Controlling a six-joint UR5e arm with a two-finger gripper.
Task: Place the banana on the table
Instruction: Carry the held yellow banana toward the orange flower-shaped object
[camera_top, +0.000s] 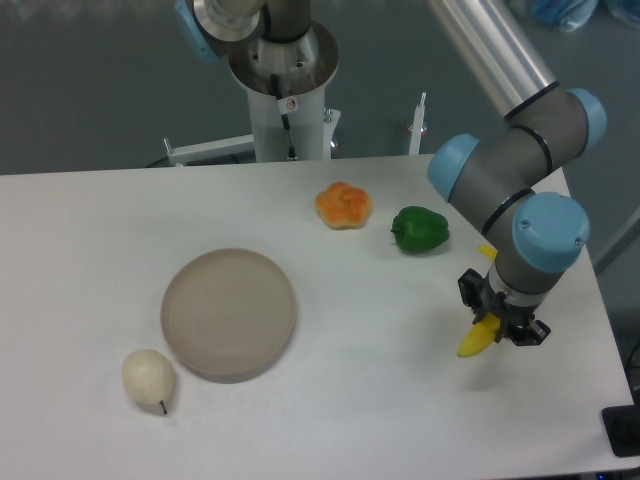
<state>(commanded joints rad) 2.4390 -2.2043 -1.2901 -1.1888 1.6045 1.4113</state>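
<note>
The robot arm (520, 170) reaches down over the right side of the white tabletop (380, 400). Its jaws (497, 322) are closed on the banana (474, 340). The yellow banana pokes out below the jaws, with one end pointing down and to the left. A small yellow bit also shows on the other side of the arm's wrist. The low end of the banana is held clear of the tabletop and does not touch it.

A green pepper (420, 229) sits on the tabletop, up and to the left of the banana. Just beside the pepper, farther left, is a lumpy orange fruit (343, 205). They are near each other but not touching.

A round grey-brown plate (229, 313) lies in the middle left part of the tabletop. A pale pear (148, 377) sits just beside the plate, at its lower left edge, with its little stem pointing down.
</note>
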